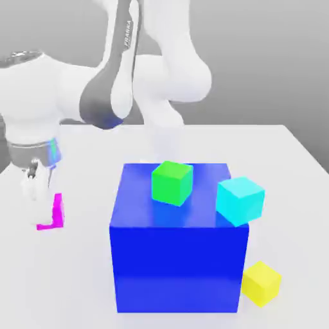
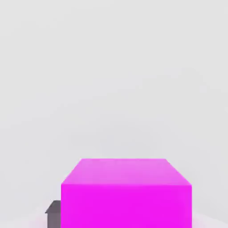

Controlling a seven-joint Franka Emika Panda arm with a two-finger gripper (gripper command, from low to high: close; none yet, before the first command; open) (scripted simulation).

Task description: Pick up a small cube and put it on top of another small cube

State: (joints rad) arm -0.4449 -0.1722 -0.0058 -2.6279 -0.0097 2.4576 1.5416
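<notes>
**Pink cube in the claw, green one up on the big blue block**

Claw (image 1: 40, 193) was clamped on the small magenta-pink cube (image 1: 51, 213) over at the exterior view's left, with the pink block hanging just under the white fingers (image 1: 29, 186) above the pale table (image 1: 283, 154). From the hand view the pink cube (image 2: 127, 193) sat right up close to the camera, with a bit of dark finger (image 2: 53, 213) poking out beside it, so the grip looked solid.

Bright green cube (image 1: 172, 182) was sitting on top of the big blue cube (image 1: 178, 266), toward the back of its top face. Cyan cube (image 1: 240, 200) was at the blue cube's upper corner on the exterior view's right, tilted a bit; couldn't tell whether it was resting on the edge or just behind it. Yellow cube (image 1: 261, 282) was down on the table, just beside the blue cube's lower corner on that same side.

Pink and green cubes were well apart, with the blue block's near-left corner between them.
</notes>
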